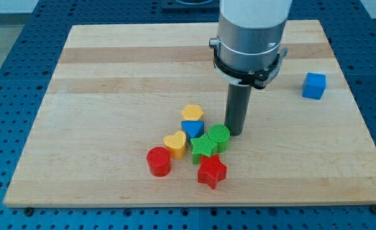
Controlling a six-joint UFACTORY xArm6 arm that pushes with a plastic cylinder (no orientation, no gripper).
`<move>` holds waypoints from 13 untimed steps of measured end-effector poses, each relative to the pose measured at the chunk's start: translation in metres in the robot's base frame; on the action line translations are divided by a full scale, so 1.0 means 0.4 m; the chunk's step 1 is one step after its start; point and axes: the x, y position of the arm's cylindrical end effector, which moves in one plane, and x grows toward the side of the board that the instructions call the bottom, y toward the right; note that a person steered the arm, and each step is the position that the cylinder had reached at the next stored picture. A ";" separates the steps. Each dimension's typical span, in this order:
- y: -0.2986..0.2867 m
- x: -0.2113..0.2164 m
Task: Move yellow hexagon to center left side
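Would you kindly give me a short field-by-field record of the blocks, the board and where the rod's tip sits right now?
surface: light wooden board
my tip, at the right edge of the cluster, right beside the green cylinder
target: yellow hexagon, top of the cluster, above the blue block partly hidden among the others
cluster, others: yellow heart, green star, red cylinder, red star
apart: blue cube, far right
task state: hexagon not yet at centre left

Yellow hexagon (192, 113), blue cube (314, 85), red star (211, 171), pale wooden board (111, 76)
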 end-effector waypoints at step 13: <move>-0.440 -0.109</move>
